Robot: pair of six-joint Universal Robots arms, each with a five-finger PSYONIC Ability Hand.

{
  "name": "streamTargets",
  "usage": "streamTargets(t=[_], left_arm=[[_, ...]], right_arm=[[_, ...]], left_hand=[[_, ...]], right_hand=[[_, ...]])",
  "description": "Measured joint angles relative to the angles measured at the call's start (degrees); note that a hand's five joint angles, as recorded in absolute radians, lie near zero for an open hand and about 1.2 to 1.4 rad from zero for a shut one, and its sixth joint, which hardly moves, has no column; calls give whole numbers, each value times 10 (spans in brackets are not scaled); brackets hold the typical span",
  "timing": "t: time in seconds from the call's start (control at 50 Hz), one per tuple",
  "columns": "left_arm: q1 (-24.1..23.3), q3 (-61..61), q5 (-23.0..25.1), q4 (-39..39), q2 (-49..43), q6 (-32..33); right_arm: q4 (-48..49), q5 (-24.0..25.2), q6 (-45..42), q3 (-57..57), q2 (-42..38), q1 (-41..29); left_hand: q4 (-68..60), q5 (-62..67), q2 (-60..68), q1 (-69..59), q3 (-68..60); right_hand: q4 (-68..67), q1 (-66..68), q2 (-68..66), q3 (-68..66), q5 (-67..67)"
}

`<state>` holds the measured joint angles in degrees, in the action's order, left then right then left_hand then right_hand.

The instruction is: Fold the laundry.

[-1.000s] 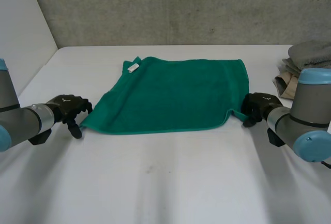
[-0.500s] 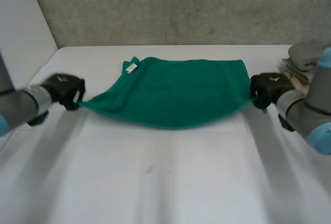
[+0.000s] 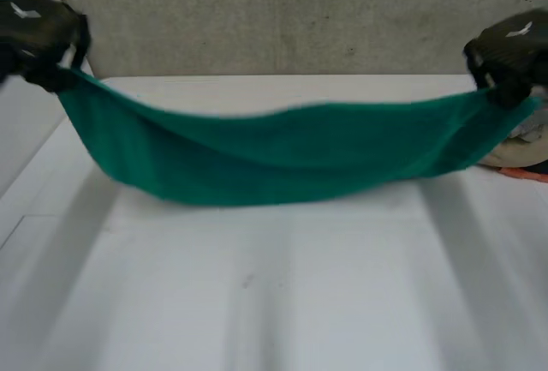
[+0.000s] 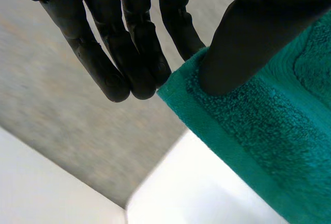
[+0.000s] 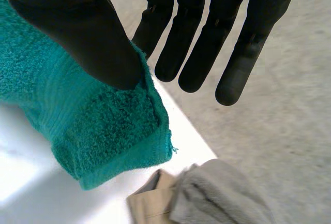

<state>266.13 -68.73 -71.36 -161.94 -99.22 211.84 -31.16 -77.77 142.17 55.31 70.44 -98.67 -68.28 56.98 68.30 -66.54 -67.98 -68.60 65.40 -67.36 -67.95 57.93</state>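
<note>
The left hand (image 3: 38, 32), at ten o'clock over the white table (image 3: 274, 302), pinches a corner of the green terry towel (image 3: 282, 152) between thumb and fingers. The right hand (image 3: 509, 50), at two o'clock, pinches another corner. The towel hangs sagging between them. A heap of grey and beige cloths (image 3: 518, 150) lies at three o'clock.

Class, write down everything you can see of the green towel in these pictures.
The green towel is terry cloth with a looped pile and a flatter band along its hem. It hangs stretched between the left hand and the right hand, each pinching an upper corner between thumb and fingers. It sags in the middle over the white table. Whether its lower edge touches the table cannot be told.
</note>
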Motion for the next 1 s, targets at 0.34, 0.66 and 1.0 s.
streamTargets(t=[0.34,0.66,1.0], left_arm=[[-54,451,-115,-128,-307,-40],[-37,325,-99,-291,-240,-140],[-16,13,-49,-357,-311,62]], right_arm=[[437,-96,14,-193,-187,-58],[532,-99,121,-115,-140,-60],[473,-3,74,131,-215,-47]], left_hand=[[-2,0,3,0,-2],[-2,0,3,0,-2],[-2,0,3,0,-2]], right_hand=[[-1,0,0,-3,0],[-1,0,0,-3,3],[-1,0,0,-3,3]])
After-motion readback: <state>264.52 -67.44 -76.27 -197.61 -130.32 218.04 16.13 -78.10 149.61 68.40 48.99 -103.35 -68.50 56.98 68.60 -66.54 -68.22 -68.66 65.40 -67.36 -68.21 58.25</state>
